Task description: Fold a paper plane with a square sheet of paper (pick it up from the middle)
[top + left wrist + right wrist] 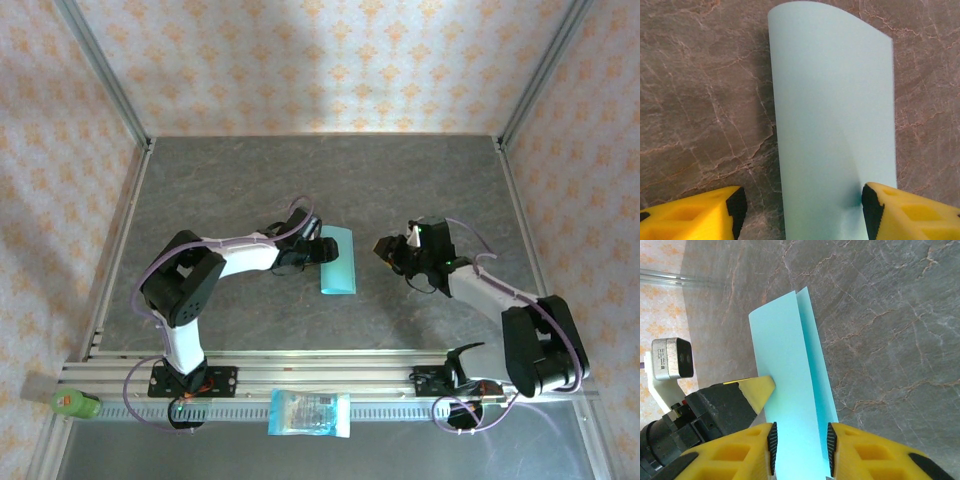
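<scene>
Lying on the rail (400, 372) at the bottom centre of the top view, a packet (310, 412) is off the bench (250, 170) and plays no part in the work. Further in, the sheet (338, 260) rests at mid-bench between the two arms, folded once into a tall strip. The left jaws reach it from the left and stand spread wide, pinching nothing. In the left wrist view one left finger (880, 207) sits over the strip's edge and the other is over bare bench. That looks like pinning, to stop the loose layers sliding or springing open. The right jaws stand just right of the strip, apart from it in the top view. They are partly spread and hold nothing, and their gap lines up with the strip's length, probably so they can press or take an edge. Towards the top of the left wrist view the fold is rounded, not creased flat.
</scene>
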Available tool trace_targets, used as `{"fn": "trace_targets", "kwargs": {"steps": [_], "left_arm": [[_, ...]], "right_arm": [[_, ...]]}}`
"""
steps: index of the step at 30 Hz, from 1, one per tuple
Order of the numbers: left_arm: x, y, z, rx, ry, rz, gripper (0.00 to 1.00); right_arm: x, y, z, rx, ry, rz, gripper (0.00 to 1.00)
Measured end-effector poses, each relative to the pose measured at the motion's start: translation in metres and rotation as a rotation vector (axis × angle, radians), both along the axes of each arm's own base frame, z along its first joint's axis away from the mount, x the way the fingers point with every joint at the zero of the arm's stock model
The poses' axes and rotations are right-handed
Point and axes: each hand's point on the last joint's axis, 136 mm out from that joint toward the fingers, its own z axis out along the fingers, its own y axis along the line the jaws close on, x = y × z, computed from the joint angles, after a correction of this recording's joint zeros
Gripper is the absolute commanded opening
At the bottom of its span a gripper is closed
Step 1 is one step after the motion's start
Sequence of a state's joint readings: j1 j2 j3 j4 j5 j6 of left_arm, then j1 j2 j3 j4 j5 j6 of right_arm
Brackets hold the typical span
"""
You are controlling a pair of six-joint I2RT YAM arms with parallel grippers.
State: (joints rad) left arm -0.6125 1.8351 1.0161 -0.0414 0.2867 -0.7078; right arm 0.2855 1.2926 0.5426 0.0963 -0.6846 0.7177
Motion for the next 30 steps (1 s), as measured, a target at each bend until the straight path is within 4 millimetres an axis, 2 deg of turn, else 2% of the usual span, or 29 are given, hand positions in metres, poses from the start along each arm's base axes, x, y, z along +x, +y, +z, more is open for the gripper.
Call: {"fn": "trace_targets", "kwargs": {"steps": [6,10,18,30], "left_arm": [[0.002,0.0,-0.002,0.015,0.012,0.009,0.67],[0.003,-0.001,-0.004,0.039,0.027,0.005,0.68],[0.003,-0.002,-0.008,0.14,0.036,-0.017,0.7],[0.004,-0.002,-0.012,0.2,0.042,-0.021,0.7]], "right_arm": [[-0.001,0.003,-0.006,-0.003,0.019,0.012,0.26],[-0.001,0.009,-0.003,0.004,0.016,0.031,0.23],[-0.001,0.015,-0.011,-0.002,0.04,0.047,0.23],[-0.002,0.016,-0.011,-0.008,0.032,0.058,0.23]]}}
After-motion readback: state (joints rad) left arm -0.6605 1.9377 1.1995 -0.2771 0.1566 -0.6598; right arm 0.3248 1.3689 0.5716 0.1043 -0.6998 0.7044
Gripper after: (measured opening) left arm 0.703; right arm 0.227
